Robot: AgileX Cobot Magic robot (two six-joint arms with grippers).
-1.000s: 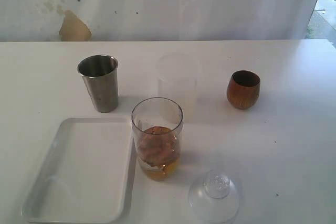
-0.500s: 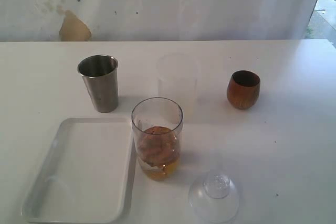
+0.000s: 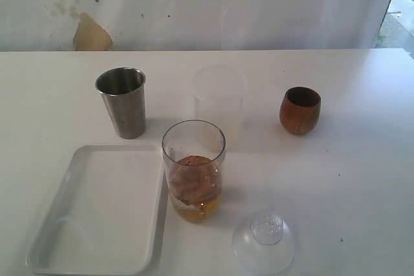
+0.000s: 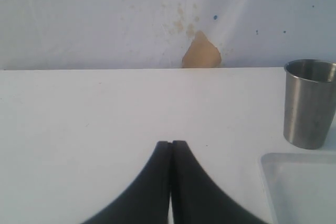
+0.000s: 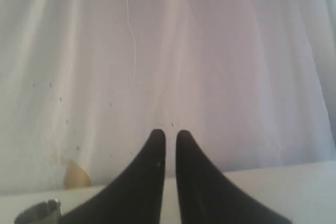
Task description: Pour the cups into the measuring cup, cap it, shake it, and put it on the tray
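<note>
With nothing on the table (image 3: 362, 179) moved since the earlier frame, the first reach seems pending: the left gripper (image 4: 171, 148) is pressed together and empty and the right gripper (image 5: 167, 136) only a slit apart, so jaws must widen for the steel tumbler (image 3: 121, 101) or wooden cup (image 3: 300, 110), both standing apart from the measuring cup (image 3: 193, 169) just beside the tray (image 3: 97, 211)

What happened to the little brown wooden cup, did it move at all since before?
No. The wooden cup sits in the same spot as before. It keeps the same gap to the right of the frosted cup, which has not shifted either.
</note>
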